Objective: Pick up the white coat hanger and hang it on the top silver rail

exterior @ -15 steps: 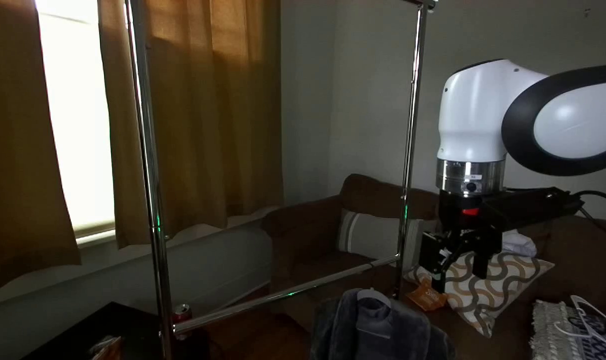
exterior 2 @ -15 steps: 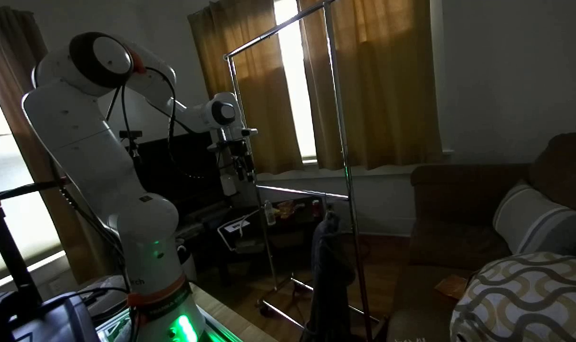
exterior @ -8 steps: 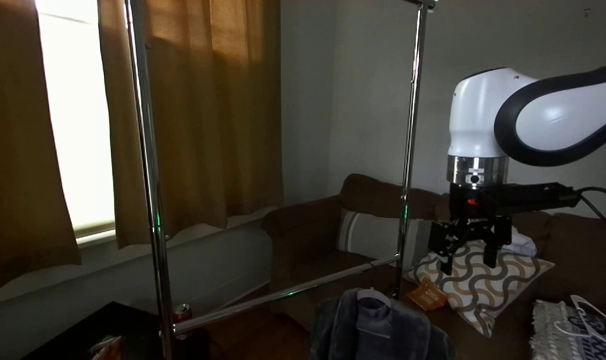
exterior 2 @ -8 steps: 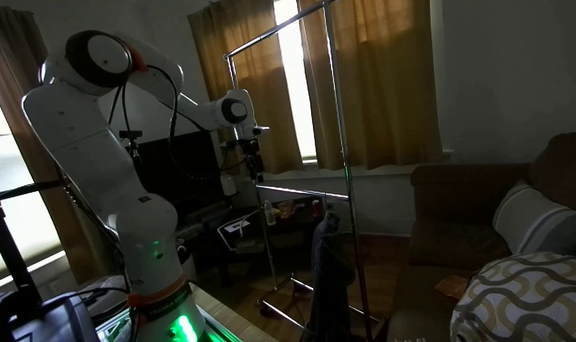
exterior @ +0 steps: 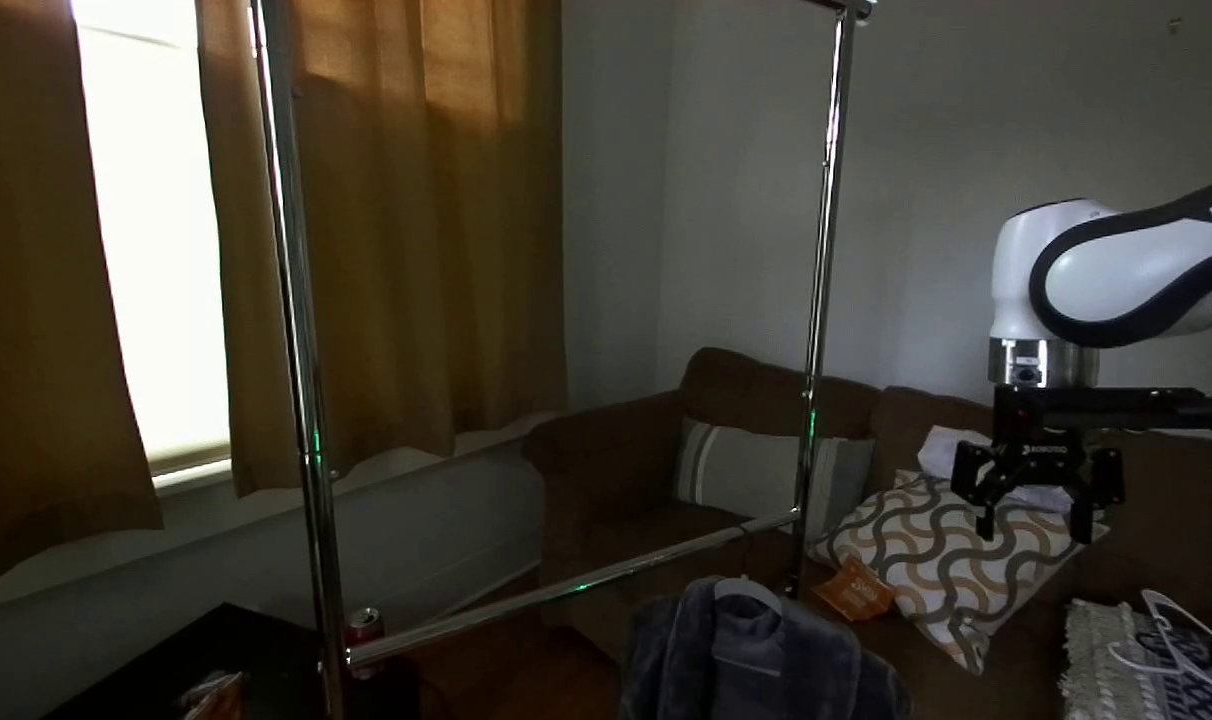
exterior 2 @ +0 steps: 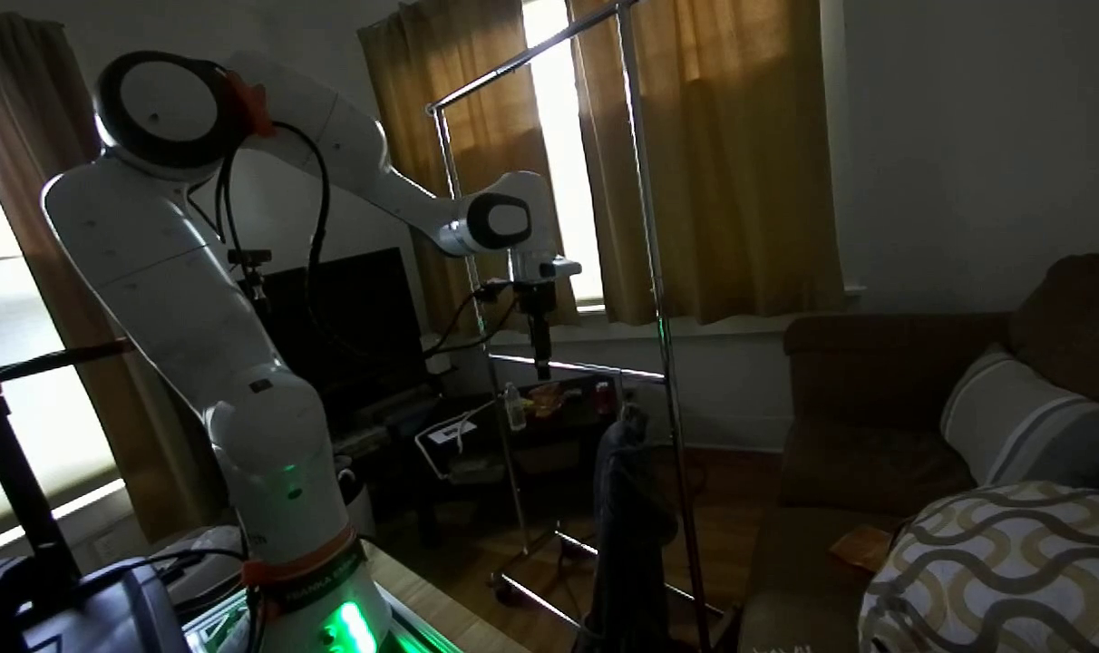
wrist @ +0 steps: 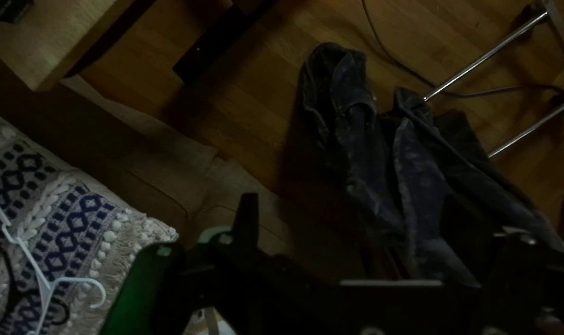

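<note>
The white coat hanger (exterior: pixel 1181 662) lies on a blue-and-cream woven cushion at the lower right of an exterior view, partly cut off. It also shows at the lower left of the wrist view (wrist: pixel 46 284), hook toward the gripper. The top silver rail (exterior 2: pixel 531 56) joins the tops of the rack's poles; only its end (exterior: pixel 832 4) shows in an exterior view. My gripper (exterior: pixel 1033 528) points down, open and empty, to the right of the rack and higher than the hanger, apart from it. It also shows in an exterior view (exterior 2: pixel 542 372) and the wrist view (wrist: pixel 379 223).
A grey coat (exterior: pixel 751 645) hangs low at the rack. The lower crossbar (exterior: pixel 586 580) and tall poles (exterior: pixel 816 300) stand left of the gripper. A patterned pillow (exterior: pixel 951 560) and orange packet (exterior: pixel 854 590) lie on the brown sofa (exterior 2: pixel 876 408).
My gripper has moved right, away from the rack pole in an exterior view, and has turned so both fingers face that camera. The arm has lowered a little. The hanger has not moved.
</note>
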Robot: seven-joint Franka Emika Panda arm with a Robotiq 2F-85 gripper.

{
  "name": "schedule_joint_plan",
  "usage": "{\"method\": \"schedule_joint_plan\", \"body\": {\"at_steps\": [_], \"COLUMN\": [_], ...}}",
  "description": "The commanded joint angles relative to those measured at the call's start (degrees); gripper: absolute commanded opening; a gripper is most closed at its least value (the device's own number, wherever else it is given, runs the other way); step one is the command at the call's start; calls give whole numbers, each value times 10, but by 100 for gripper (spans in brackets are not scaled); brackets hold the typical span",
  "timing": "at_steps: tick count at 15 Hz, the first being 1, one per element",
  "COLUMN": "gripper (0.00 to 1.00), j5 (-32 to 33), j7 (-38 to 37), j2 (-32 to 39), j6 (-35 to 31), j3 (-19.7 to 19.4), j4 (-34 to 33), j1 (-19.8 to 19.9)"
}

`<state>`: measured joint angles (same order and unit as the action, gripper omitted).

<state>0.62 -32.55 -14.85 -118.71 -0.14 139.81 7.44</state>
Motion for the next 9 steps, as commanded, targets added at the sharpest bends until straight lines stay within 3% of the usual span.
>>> {"method": "schedule_joint_plan", "body": {"at_steps": [1, 4, 5, 9], "gripper": [100, 100, 100, 100], "j5": [12, -2, 6, 5], "j7": [43, 102, 73, 94], "j2": [-13, -12, 0, 0], "j6": [-49, -115, -78, -101], "j3": [-38, -75, -57, -72], "j4": [54, 80, 52, 63], "j1": [30, 53, 46, 55]}}
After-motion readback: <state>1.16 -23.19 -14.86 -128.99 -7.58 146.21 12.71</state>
